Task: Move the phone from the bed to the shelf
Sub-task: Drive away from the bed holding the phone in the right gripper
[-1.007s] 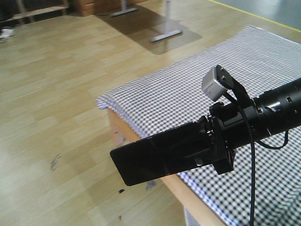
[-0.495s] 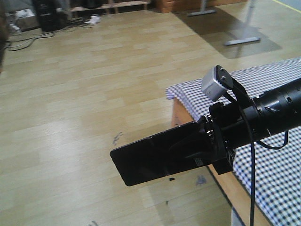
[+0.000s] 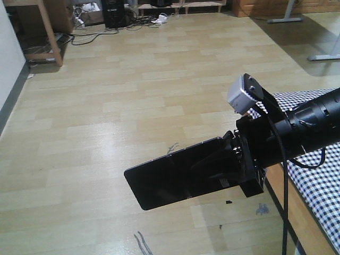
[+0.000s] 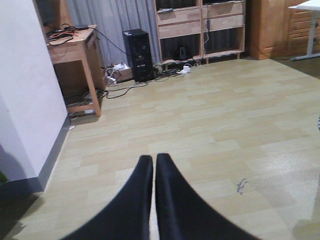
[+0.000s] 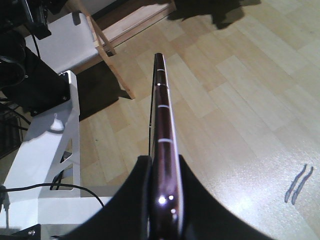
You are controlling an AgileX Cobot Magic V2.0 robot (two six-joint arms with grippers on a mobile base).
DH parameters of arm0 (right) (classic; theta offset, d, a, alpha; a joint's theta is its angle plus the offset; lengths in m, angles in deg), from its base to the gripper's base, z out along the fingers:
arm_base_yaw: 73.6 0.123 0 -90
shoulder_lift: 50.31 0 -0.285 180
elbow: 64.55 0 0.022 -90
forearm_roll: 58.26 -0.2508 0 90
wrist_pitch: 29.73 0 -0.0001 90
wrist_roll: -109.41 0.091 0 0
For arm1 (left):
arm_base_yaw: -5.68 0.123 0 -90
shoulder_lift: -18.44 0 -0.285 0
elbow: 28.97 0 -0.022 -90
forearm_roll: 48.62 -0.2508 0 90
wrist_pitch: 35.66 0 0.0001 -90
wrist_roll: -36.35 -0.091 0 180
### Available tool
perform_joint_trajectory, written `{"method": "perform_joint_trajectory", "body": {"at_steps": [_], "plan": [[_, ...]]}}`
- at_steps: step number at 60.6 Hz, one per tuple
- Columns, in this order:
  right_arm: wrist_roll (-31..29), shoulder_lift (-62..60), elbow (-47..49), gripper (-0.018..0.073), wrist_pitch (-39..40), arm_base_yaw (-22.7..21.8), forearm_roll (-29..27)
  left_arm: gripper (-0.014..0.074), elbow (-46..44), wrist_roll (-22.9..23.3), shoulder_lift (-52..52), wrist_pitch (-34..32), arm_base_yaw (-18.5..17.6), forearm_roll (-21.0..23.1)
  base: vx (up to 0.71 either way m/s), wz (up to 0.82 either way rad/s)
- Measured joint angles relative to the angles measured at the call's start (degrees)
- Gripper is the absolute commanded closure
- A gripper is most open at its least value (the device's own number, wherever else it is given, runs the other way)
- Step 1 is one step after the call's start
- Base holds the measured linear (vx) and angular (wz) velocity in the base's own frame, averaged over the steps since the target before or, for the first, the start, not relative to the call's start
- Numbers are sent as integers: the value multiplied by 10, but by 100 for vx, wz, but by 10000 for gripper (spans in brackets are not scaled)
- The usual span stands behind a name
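Pickup looks done: the slim black glossy smartphone [image 3: 175, 178] is off the black-and-white gingham bed [image 3: 321, 186], clamped edgewise in the right gripper [image 3: 229, 166] above the pale wood-plank floor [image 3: 133, 95]. The left gripper [image 4: 154, 162] is pinched closed on nothing. Carrying it over and setting it on the shelf remain.

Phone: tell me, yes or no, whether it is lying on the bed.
No, the phone is clamped in the right tool, out over the wooden floor beside the bed.
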Motion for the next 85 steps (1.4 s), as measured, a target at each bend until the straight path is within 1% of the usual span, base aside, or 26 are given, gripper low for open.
{"method": "perform_joint_trajectory", "body": {"at_steps": [46,85], "plan": [[0,0,0,561,0,0,0,595,0,0,0,0,0,0,3,6],[0,0,0,561,0,0,0,595,0,0,0,0,0,0,24,7]]}}
